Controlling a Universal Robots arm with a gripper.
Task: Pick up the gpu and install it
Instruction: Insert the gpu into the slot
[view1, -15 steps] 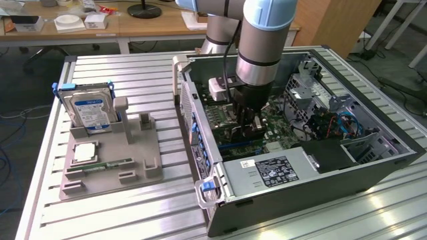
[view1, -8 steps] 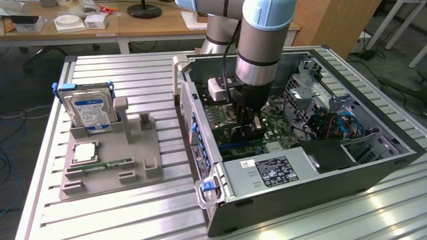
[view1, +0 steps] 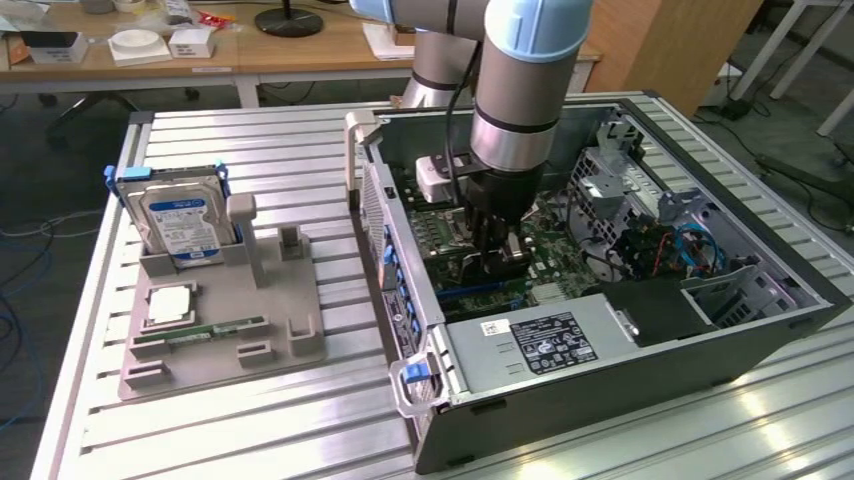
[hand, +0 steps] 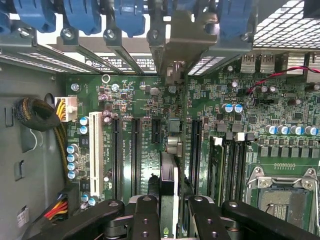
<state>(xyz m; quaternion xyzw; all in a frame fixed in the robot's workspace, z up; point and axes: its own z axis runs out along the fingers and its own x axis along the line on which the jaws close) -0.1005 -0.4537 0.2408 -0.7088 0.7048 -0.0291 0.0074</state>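
My gripper (view1: 502, 252) reaches down into the open computer case (view1: 747, 330), over the green motherboard (view1: 561, 265). In the wrist view the gpu (hand: 169, 170) shows edge-on as a thin dark card between my two black fingers (hand: 145, 220), and my gripper (hand: 172, 222) is shut on it. The card stands upright along a long expansion slot, between the other black slots (hand: 135, 150). Its silver end bracket (hand: 177, 47) sits against the case's rear slot openings under the blue clips (hand: 131, 15). Whether the card's edge sits fully in the slot is hidden.
A grey holder tray (view1: 220, 350) on the slatted table carries a blue-labelled hard drive (view1: 187, 225), a green memory stick (view1: 200, 330) and a small square chip (view1: 171, 303). Inside the case are the power supply (view1: 541, 340), the CPU socket (hand: 285, 200) and a cable bundle (hand: 37, 117).
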